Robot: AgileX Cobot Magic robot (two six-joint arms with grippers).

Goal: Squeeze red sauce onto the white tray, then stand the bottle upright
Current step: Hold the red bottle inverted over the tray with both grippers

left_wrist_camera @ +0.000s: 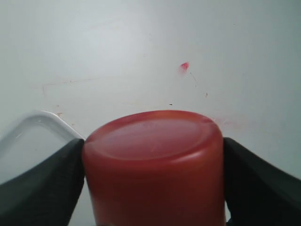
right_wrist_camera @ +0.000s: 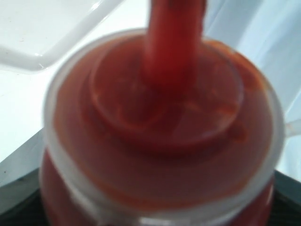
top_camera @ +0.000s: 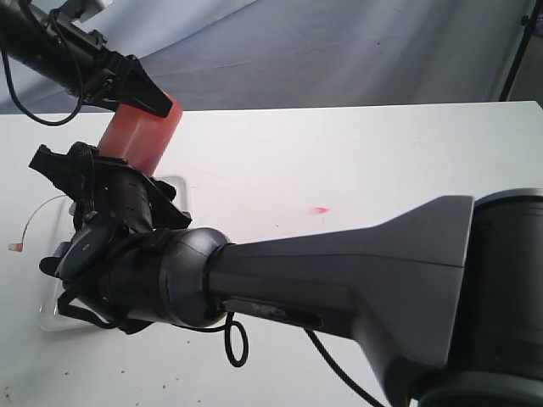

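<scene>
The bottle (top_camera: 140, 131) hangs tilted above the table, its base up and to the right. Its cap end is hidden behind my right arm in the exterior view. My left gripper (top_camera: 159, 105) is shut on the bottle's base (left_wrist_camera: 153, 141), with a black finger (left_wrist_camera: 42, 183) on each side. My right gripper (top_camera: 93, 191) reaches across and holds the bottle near the cap (right_wrist_camera: 160, 122). The red nozzle (right_wrist_camera: 171, 42) points toward the white tray (right_wrist_camera: 47, 33). Dark red sauce shows through the bottle wall. The tray (top_camera: 47, 318) lies at the left, mostly covered by my right arm. No drops show on it.
The thin clear tether (top_camera: 34, 216) with its tiny cap (top_camera: 14, 247) dangles left of the tray. A small red spot (top_camera: 320, 209) marks the white table to the right of the tray. A black cable loop (top_camera: 236, 343) hangs under my right arm.
</scene>
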